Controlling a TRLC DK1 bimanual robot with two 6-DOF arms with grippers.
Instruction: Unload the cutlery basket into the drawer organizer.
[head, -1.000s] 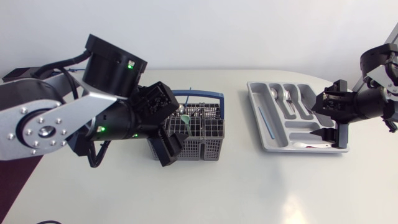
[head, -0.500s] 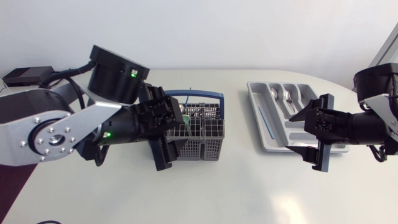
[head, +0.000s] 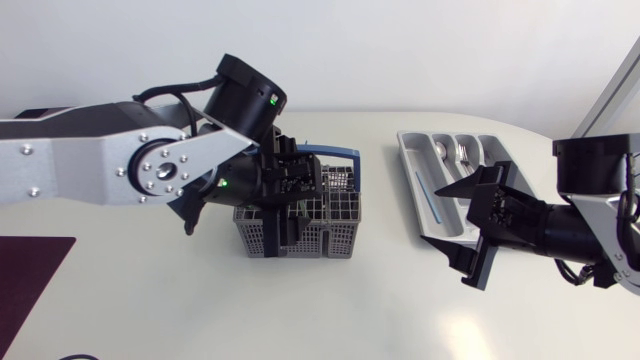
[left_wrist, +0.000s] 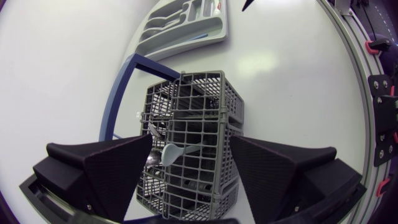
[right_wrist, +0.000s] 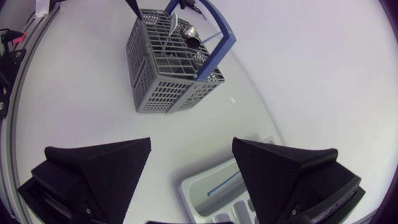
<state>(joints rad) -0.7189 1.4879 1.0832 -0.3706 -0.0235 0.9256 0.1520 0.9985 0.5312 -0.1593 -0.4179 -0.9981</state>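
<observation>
Hovering spread over cutlery basket (head: 340, 235), mid-table, left gripper (left_wrist: 191, 143) is framing pale spoon (left_wrist: 173, 152); best descending straight, pinching its bowl, clearing blue handle (left_wrist: 116, 99). Right gripper (right_wrist: 191, 146) is moving spread at drawer organizer (head: 410, 160) edge.

The left arm swings in from the side, and the left gripper (head: 284, 222) now hangs right over the cutlery basket (head: 338, 216); the right gripper (head: 463, 232) pulls back from the right end of the drawer organizer (head: 421, 152) to its near edge, turning toward the basket
</observation>
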